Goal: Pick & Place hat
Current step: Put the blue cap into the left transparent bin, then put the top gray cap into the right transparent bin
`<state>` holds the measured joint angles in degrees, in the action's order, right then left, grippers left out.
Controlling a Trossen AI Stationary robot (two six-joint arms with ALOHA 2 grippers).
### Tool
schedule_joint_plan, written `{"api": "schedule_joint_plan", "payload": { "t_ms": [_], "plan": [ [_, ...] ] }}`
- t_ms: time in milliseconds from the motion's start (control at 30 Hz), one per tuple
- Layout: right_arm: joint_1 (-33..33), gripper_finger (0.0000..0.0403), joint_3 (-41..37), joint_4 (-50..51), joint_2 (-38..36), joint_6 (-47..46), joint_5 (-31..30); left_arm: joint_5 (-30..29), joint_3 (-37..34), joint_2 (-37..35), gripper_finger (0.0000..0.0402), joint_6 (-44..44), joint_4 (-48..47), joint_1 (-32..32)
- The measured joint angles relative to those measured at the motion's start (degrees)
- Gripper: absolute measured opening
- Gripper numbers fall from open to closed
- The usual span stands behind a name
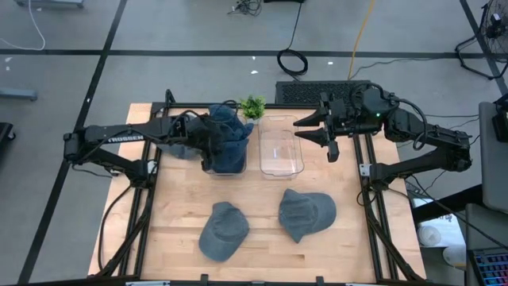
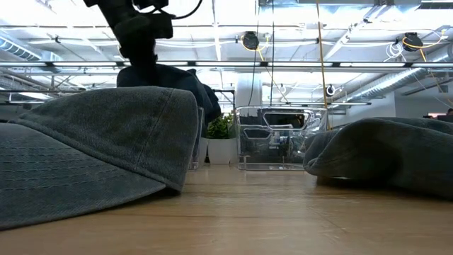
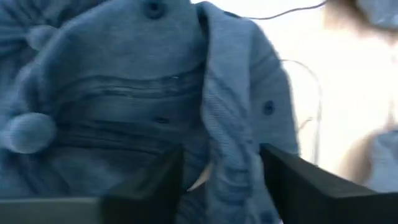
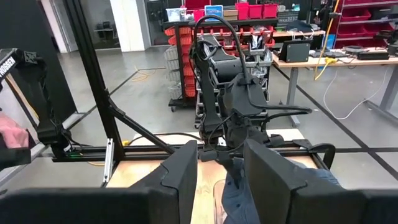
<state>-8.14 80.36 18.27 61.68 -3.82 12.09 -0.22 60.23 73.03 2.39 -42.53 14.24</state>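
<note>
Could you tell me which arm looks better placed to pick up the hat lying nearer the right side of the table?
Probably the right. Its open gripper hangs free beside the empty clear bin, on that hat's side. The left gripper is occupied with a hat over the other bin.

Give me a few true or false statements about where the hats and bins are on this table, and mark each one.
1. Two denim hats lie loose on the wooden table. True.
2. The right-hand clear bin holds a hat. False: it looks empty.
3. The left gripper is over the left bin, among hats. True.
4. The right gripper is gripping a hat. False: it is open, holding nothing, beside the empty bin.
5. A small green plant stands behind the bins. True.
</note>
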Motion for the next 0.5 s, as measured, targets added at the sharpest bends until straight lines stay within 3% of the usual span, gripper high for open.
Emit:
{"api": "schedule_joint_plan", "payload": {
  "t_ms": [300, 400, 500],
  "plan": [
    [0.0, 0.0121, 0.0, -0.1, 0.1, 1.6, -0.1, 5.9, 0.1, -2.9, 0.0380, -3.2, -1.0, -0.1],
    [-0.1, 0.0121, 0.0, 0.1, 0.1, 1.6, -0.3, 6.2, 0.1, -5.0, 0.0395, -5.5, -1.5, -0.1],
    [-0.4, 0.0121, 0.0, -0.1, 0.3, 1.0, -1.9, 6.2, 0.1, -7.8, 0.0383, -5.8, -1.5, -0.1]
  ]
}}
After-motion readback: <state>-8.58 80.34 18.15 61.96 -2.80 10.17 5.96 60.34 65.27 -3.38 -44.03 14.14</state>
